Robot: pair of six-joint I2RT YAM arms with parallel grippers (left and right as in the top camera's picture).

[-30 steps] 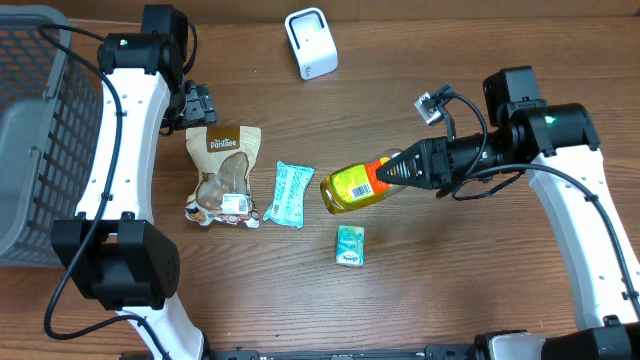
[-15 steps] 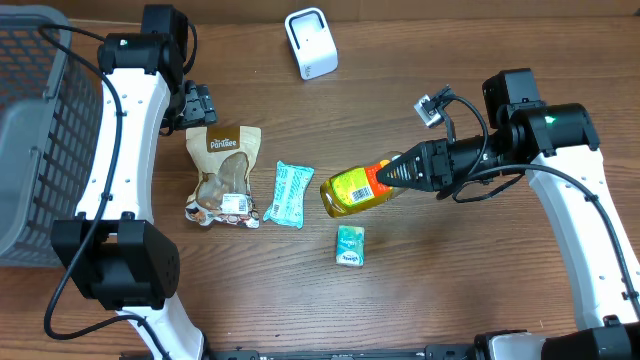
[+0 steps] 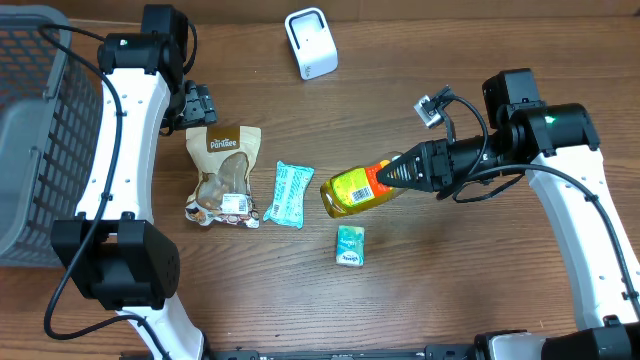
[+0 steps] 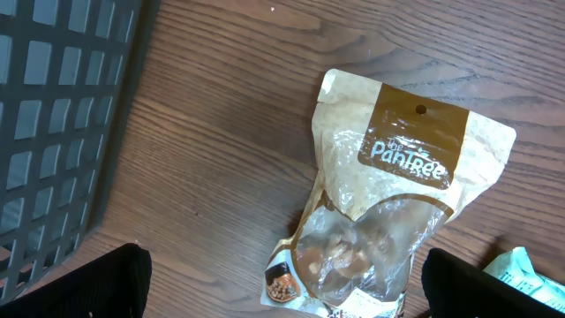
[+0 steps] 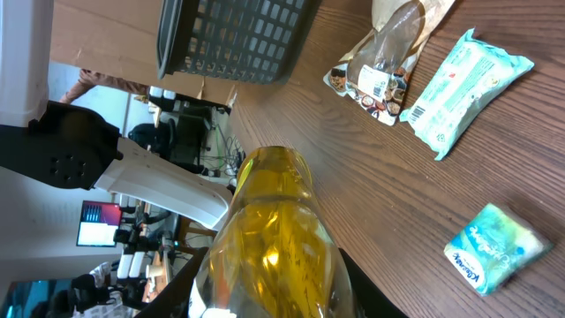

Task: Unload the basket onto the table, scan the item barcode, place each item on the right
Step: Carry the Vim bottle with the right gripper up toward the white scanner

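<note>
Right gripper (image 3: 395, 172) clamps the yellow plastic bottle (image 3: 350, 188) by its neck at the wooden table's (image 3: 480, 290) middle. Left gripper (image 3: 200, 104) gapes empty by the brown snack pouch (image 3: 224, 170), near the left edge.

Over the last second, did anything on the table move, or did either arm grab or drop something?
Nothing visibly changed. The right fingers still hold the yellow bottle, and the left fingers stay open over the snack pouch.
</note>
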